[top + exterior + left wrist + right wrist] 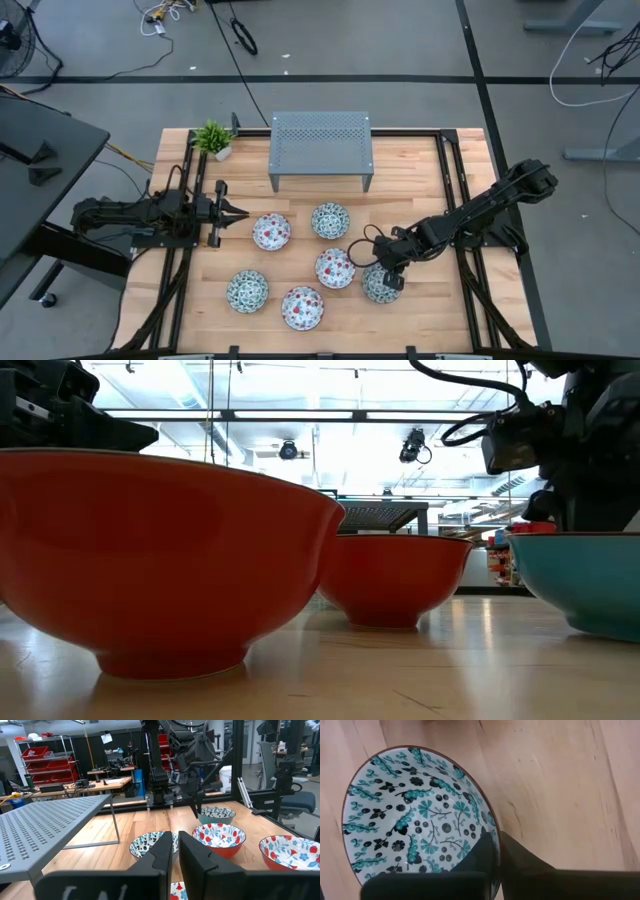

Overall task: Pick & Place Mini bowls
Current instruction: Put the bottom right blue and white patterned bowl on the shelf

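Six mini bowls sit on their bases on the wooden table: reddish-pink ones (271, 232), (335, 268), (303, 308) and green-teal ones (330, 220), (247, 291), (380, 284). My right gripper (390, 283) (497, 852) points down at the right-hand teal bowl (415, 815), shut on its rim. My left gripper (243, 211) (175, 855) waits shut, level above the table, just left of the nearest red bowl and touching nothing. In the low view the bowls show plain red (150, 550) and teal (590, 580) outer walls. My right gripper holds the teal mini bowl by its rim (492, 822) on the side toward the grey stand. One finger (482, 852) is inside the bowl and the other (525, 862) outside. The fingers come from above, pointing down. The bowl stands upright on the table.
A grey perforated metal stand (320, 148) (45, 835) stands at the table's far middle, with a small potted plant (213, 138) at its left. Black rails (455, 190) run along both table sides. Bare wood lies right of the held bowl and near the front edge.
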Available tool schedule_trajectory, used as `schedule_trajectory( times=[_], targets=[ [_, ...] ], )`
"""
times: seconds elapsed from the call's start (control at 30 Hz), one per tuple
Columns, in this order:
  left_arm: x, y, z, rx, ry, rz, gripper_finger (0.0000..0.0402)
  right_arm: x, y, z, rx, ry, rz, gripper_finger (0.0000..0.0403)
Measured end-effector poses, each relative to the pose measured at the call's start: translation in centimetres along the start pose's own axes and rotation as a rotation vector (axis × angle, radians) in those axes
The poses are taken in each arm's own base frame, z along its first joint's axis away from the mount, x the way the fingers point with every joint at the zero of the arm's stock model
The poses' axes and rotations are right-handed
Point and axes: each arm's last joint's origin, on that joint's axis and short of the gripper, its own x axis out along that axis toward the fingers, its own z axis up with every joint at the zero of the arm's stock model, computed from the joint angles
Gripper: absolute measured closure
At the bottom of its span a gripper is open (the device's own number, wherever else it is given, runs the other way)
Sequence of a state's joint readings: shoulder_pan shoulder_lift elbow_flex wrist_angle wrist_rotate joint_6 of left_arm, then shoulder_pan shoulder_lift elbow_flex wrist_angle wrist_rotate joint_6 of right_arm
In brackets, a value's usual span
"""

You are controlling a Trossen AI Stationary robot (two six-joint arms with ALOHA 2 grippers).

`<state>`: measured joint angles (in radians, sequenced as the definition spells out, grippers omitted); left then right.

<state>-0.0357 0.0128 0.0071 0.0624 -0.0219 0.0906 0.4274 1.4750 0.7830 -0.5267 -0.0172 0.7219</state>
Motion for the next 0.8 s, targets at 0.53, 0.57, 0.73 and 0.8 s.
schedule_trajectory(
  times=[0.53, 0.57, 0.73, 0.8],
  targets=[
    [0.0, 0.0, 0.0, 0.0, 0.0, 0.0, 0.0365, -2.3, -0.5, 0.0, 0.046, -0.026, 0.058, 0.0398],
    [0.0, 0.0, 0.0, 0.0, -0.001, 0.0, 0.0365, -2.7, -0.6, 0.1, 0.049, -0.033, 0.072, 0.0398],
    [0.0, 0.0, 0.0, 0.0, 0.0, 0.0, 0.0365, -4.6, -1.0, 0.0, 0.08, -0.076, 0.124, 0.0398],
    [0.0, 0.0, 0.0, 0.0, 0.0, 0.0, 0.0365, -5.4, -1.2, 0.1, 0.09, -0.093, 0.151, 0.0398]
  ],
)
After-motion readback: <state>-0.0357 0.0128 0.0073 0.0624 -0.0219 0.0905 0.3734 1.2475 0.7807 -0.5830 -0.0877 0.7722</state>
